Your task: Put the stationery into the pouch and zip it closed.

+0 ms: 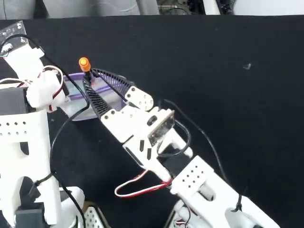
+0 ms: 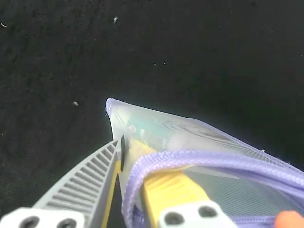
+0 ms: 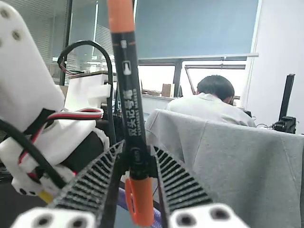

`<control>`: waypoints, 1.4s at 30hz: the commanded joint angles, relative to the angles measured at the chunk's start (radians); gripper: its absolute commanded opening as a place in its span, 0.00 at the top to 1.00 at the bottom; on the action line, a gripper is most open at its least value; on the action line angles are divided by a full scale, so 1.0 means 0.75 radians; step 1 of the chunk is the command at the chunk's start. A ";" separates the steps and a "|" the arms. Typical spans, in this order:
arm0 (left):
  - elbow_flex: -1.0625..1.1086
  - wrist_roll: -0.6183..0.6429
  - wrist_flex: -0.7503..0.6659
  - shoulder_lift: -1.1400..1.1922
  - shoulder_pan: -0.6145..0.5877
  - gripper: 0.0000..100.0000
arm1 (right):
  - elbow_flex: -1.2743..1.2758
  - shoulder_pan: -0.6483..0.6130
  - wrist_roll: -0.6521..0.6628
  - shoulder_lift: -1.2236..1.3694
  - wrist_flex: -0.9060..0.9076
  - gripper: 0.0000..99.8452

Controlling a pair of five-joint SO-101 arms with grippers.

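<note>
One pouch (image 1: 76, 107) lies toward the far-left corner of the black table (image 1: 213, 71). It is near the left edge, with broad table surface between it and the far and right edges. The left gripper (image 2: 127, 152) is clamped on the pouch's unzipped rim, one finger inside and one outside. The right gripper (image 1: 93, 76), on an arm reaching in from the near-right, pinches one orange-capped marker (image 1: 85, 69) upright over the pouch's mouth. Two arms, one pouch, one marker.
</note>
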 commanded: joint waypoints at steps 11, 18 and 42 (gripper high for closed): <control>0.081 0.020 -0.106 -0.020 0.009 0.97 | -0.073 0.018 -0.053 0.193 -0.090 0.99; 0.081 0.018 -0.117 -0.020 -0.046 0.97 | -0.120 0.063 -0.057 0.431 -0.188 0.99; 0.062 0.012 -0.137 -0.020 -0.081 0.97 | -0.543 0.049 0.227 -0.275 1.025 0.67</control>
